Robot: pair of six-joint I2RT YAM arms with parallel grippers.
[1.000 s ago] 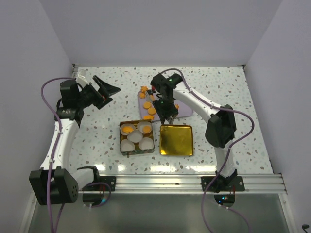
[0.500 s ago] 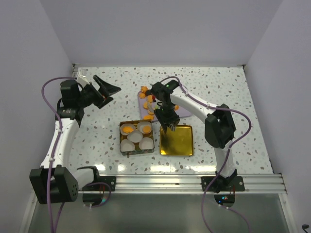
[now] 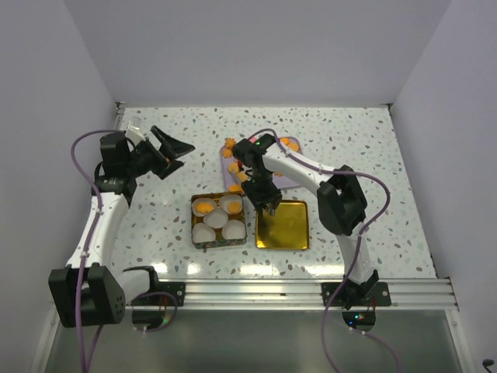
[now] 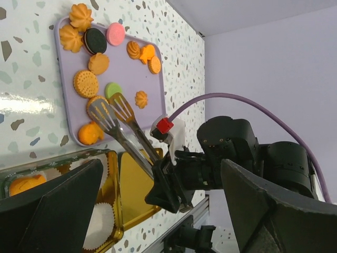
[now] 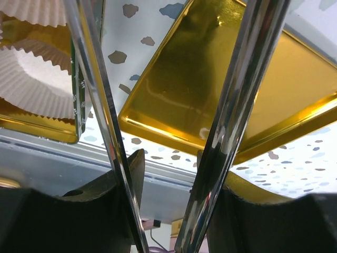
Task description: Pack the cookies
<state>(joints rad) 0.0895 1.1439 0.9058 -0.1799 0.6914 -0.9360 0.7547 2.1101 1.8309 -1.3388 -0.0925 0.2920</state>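
The cookies (image 4: 86,83) lie on a purple tray (image 4: 142,74): mostly orange, plus a black (image 4: 95,40), a pink (image 4: 115,33) and a green one (image 4: 112,89). My right gripper (image 3: 266,198) holds metal tongs (image 4: 124,126) between the tin and the gold lid. The tong tips are spread over the tray's near edge by an orange cookie (image 4: 90,133). In the right wrist view the gripper (image 5: 169,158) clasps both tong arms (image 5: 247,79). My left gripper (image 3: 182,151) is open and empty, raised left of the tray. Both of its fingers (image 4: 263,211) frame the left wrist view.
A gold tin (image 3: 219,244) holds white paper cups (image 3: 216,220), two with orange cookies (image 3: 203,207). Its gold lid (image 3: 283,225) lies to its right, also in the right wrist view (image 5: 210,68). White walls close in the speckled table (image 3: 373,155).
My right gripper and tongs have moved from over the tray toward me, to the gap between tin and lid, and the arm has folded left. My left gripper has shifted slightly.
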